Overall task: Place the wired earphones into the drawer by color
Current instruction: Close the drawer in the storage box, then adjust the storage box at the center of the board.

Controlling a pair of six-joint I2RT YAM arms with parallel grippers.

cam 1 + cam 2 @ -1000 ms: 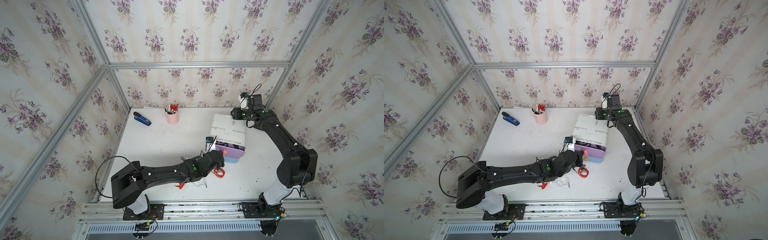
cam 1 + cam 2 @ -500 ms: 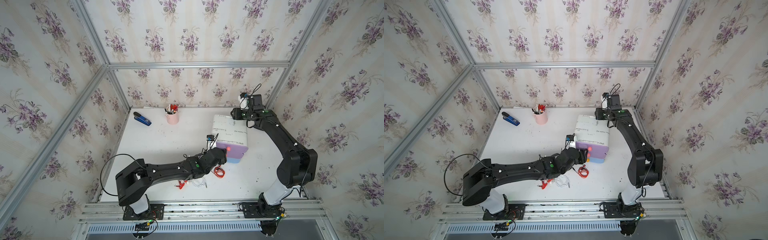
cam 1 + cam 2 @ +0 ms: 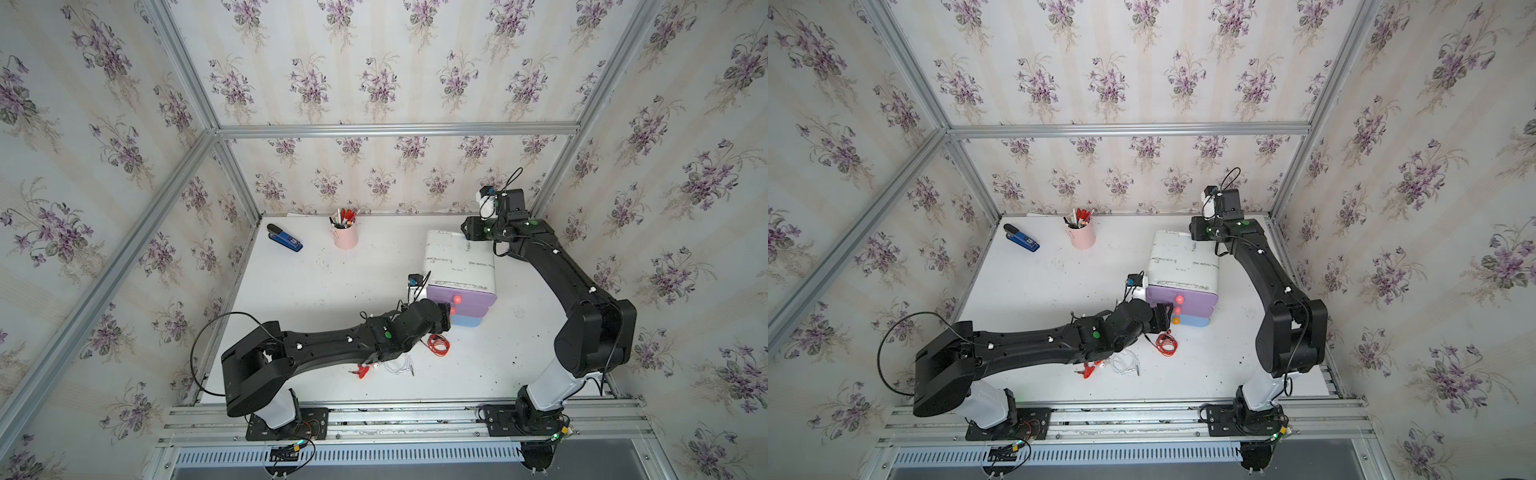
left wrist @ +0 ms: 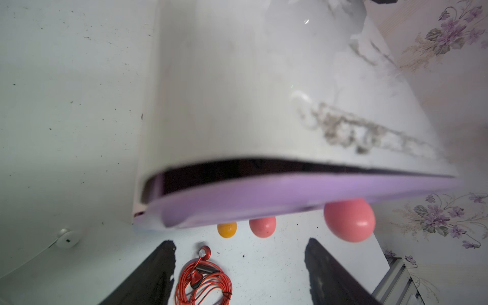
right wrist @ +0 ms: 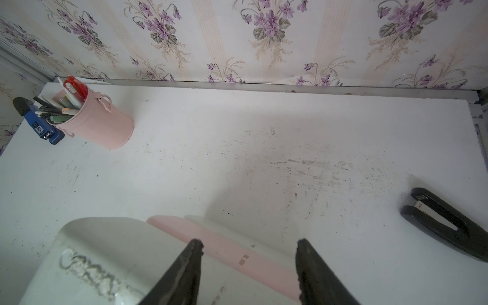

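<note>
Seen from right wrist only: black stapler near drawer unit's back. Left end effector and right end effector released, empty. Red earphones before drawer unit.

The blue stapler's label reads 50.

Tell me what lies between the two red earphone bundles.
The white earphones lie between the coiled red earphones and the other red earphones, in both top views.
</note>
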